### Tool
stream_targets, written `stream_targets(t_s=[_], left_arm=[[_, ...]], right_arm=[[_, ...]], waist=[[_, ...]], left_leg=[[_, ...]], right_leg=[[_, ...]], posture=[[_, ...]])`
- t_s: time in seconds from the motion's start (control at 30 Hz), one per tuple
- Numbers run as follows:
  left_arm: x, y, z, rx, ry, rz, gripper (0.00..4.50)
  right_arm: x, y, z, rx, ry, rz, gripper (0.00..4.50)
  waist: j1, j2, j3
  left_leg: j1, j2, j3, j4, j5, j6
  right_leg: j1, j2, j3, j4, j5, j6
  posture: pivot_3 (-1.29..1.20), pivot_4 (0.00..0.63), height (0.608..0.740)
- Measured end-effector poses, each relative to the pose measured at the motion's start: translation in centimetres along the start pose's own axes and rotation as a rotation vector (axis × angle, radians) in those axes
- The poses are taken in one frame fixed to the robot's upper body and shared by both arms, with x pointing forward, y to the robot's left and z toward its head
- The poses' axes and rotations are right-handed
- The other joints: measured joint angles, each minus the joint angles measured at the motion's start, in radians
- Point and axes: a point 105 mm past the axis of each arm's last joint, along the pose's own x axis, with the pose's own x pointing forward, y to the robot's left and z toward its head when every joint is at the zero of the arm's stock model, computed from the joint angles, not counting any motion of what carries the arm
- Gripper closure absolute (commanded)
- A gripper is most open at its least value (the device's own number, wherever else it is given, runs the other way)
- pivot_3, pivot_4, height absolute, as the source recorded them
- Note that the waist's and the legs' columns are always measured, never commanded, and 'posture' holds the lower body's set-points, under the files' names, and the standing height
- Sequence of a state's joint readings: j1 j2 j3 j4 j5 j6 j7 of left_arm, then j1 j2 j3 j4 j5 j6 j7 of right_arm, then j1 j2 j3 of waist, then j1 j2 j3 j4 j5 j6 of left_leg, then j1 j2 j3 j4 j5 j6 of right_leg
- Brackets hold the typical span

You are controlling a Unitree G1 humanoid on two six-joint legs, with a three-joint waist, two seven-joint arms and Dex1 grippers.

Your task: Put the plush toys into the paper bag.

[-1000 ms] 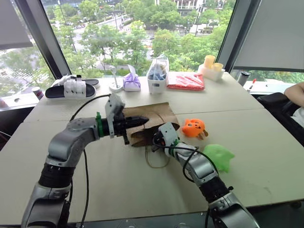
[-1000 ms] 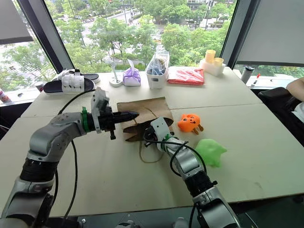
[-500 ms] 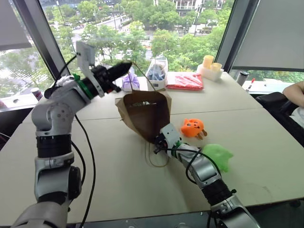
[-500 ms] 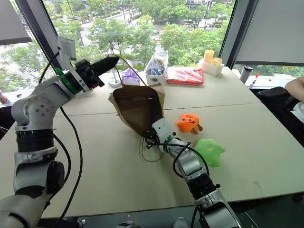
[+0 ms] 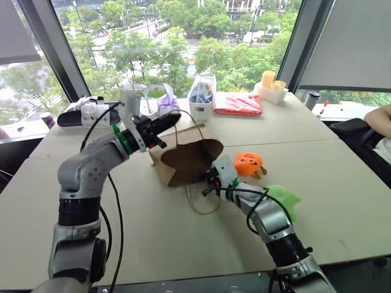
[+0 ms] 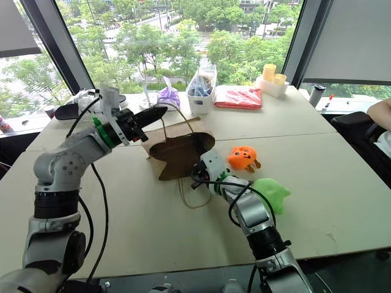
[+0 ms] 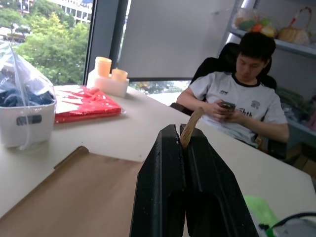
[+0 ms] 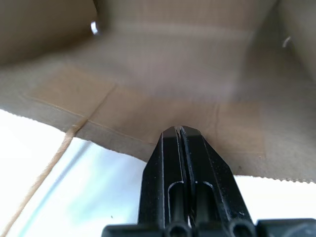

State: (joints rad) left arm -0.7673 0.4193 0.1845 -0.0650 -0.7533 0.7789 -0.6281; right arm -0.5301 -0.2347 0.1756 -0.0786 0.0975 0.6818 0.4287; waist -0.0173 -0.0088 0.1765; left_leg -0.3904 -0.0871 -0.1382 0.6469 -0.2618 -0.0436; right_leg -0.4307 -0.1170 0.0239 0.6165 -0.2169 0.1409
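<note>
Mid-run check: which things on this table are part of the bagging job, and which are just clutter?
Job:
- brown kraft paper bag
- orange pumpkin-like plush toy
- fuzzy lime green plush toy

Clutter:
- purple tied pouch
- white tub with clear plastic bag
- red flat packet
- black and white slipper

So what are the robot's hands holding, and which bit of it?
Only the left hand holds the paper bag. The left gripper pinches one thin handle loop. The right gripper is shut and empty at the edge of the bag's mouth.
</note>
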Motion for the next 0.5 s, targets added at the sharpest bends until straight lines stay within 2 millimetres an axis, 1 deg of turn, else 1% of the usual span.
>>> stream_targets(t_s=[0.07, 0.1, 0.13, 0.17, 0.23, 0.27, 0.3, 0.33, 0.47, 0.5], left_arm=[[-0.1, -0.3, -0.3, 0.006, 0.006, -0.006, 4.5], [-0.2, -0.3, -0.6, 0.002, 0.011, -0.005, 4.5], [-0.3, -0.3, -0.8, -0.002, 0.017, -0.007, 4.5], [-0.5, -0.4, -1.1, -0.004, 0.021, -0.011, 4.5], [-0.6, -0.4, -1.4, -0.01, 0.027, -0.012, 4.5], [-0.5, -0.5, -1.4, -0.008, 0.027, -0.014, 4.5], [-0.6, -0.7, -1.3, 0.0, 0.025, -0.022, 4.5], [-0.7, -0.8, -1.3, 0.004, 0.026, -0.024, 4.5], [-1.0, -0.7, -1.9, -0.005, 0.037, -0.017, 4.5], [-1.0, -0.7, -2.0, -0.009, 0.038, -0.017, 4.5]], right_arm=[[-1.4, -0.9, 1.9, -0.015, -0.032, 0.002, 3.65], [-2.2, -1.3, 3.0, -0.025, -0.055, 0.0, 3.16], [-2.9, -1.7, 3.7, -0.025, -0.065, 0.004, 2.61], [-3.7, -1.9, 4.1, -0.023, -0.068, 0.013, 2.18], [-4.6, -2.3, 4.2, -0.026, -0.055, 0.021, 1.18], [-5.1, -2.6, 4.1, -0.032, -0.042, 0.025, 0.76], [-5.8, -3.2, 3.7, -0.046, -0.013, 0.019, 0.16], [-6.3, -4.0, 3.6, -0.053, 0.002, -0.003, 0.07], [-7.9, -7.8, 3.2, -0.07, 0.039, -0.131, 0.07], [-8.0, -9.0, 2.6, -0.08, 0.062, -0.165, 0.07]], waist=[[0.001, 0.0, 0.0], [0.001, 0.0, 0.0], [0.001, 0.0, 0.0], [0.001, 0.0, 0.0], [0.002, 0.0, 0.0], [0.003, 0.0, 0.0], [0.004, 0.0, 0.0], [0.005, 0.0, 0.0], [0.005, 0.0, 0.0], [0.004, 0.0, 0.0]], left_leg=[[0.0, 0.0, 0.0, 0.0, 0.0, 0.001], [0.0, 0.0, 0.0, 0.0, -0.001, 0.001], [0.0, 0.0, 0.0, 0.0, -0.001, 0.002], [0.0, 0.0, 0.0, 0.0, -0.001, 0.002], [0.0, 0.0, 0.001, 0.0, -0.002, 0.004], [0.0, 0.0, 0.001, 0.0, -0.002, 0.004], [0.0, 0.0, 0.001, 0.0, -0.002, 0.004], [0.0, 0.0, 0.001, 0.0, -0.002, 0.004], [0.0, 0.0, 0.002, 0.0, -0.003, 0.005], [0.0, 0.0, 0.002, 0.0, -0.002, 0.005]], right_leg=[[0.0, 0.0, 0.0, 0.0, 0.0, 0.0], [0.0, 0.0, 0.0, 0.0, 0.0, 0.0], [0.0, 0.0, 0.0, 0.0, 0.0, 0.0], [0.0, 0.0, 0.0, 0.0, 0.0, 0.0], [0.0, 0.0, 0.0, 0.0, 0.0, 0.0], [0.0, 0.0, 0.0, -0.001, 0.0, 0.0], [0.001, 0.0, 0.0, -0.001, 0.0, 0.0], [0.001, 0.0, 0.0, -0.001, 0.0, 0.0], [0.001, -0.001, 0.0, -0.001, 0.0, 0.0], [0.001, -0.001, 0.0, -0.001, 0.0, 0.0]], posture=[[0.0, 0.15, 0.74], [0.0, 0.15, 0.74], [0.0, 0.15, 0.74], [0.0, 0.15, 0.74], [0.0, 0.15, 0.74], [0.0, 0.15, 0.74], [0.0, 0.15, 0.74], [0.0, 0.15, 0.74], [0.0, 0.15, 0.74], [0.0, 0.15, 0.74]])
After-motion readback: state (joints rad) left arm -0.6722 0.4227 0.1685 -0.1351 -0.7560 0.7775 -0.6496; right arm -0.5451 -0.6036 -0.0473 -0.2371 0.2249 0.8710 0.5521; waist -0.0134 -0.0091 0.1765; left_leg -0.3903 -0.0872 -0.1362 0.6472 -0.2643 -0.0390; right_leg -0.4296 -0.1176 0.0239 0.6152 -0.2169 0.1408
